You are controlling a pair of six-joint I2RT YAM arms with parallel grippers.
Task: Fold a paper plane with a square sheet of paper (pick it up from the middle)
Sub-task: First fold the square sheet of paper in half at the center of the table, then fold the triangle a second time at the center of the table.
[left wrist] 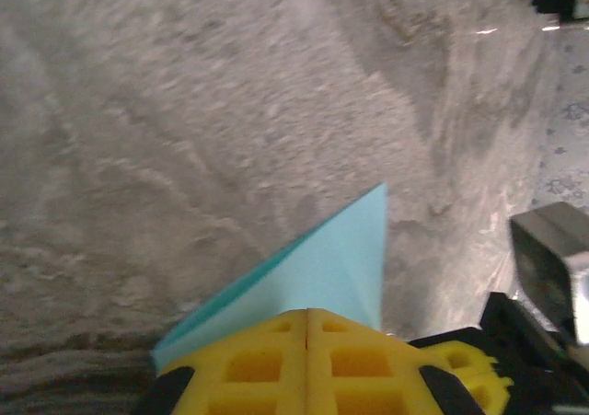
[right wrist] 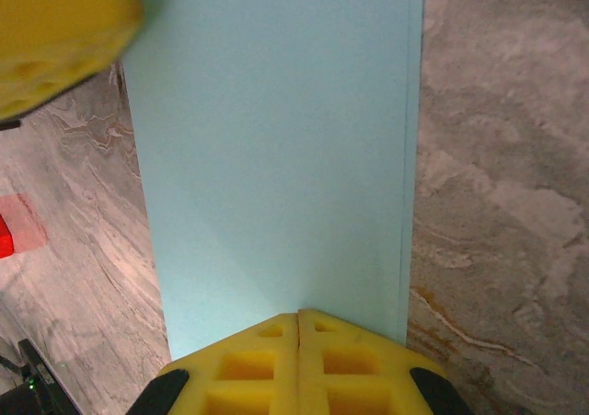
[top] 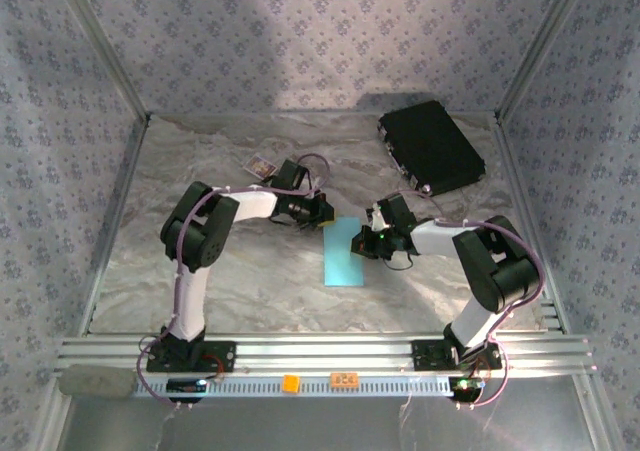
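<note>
The light-blue sheet of paper (top: 345, 256) lies at the table's middle as a narrow rectangle, folded in half. My left gripper (top: 325, 218) is at its far-left corner, my right gripper (top: 368, 241) at its right edge. In the left wrist view the yellow fingertips of the left gripper (left wrist: 306, 312) are shut, and a pointed corner of the paper (left wrist: 322, 268) spreads out past them. In the right wrist view the right gripper (right wrist: 298, 314) is shut with its tips on the flat paper (right wrist: 276, 157). A yellow left fingertip (right wrist: 55, 38) shows at the paper's far corner.
A black rectangular case (top: 432, 146) lies at the back right. A small dark card (top: 262, 163) sits behind the left arm. Patterned walls close in the marbled table (top: 200, 271) on three sides, and a rail (top: 320, 351) runs along the near edge.
</note>
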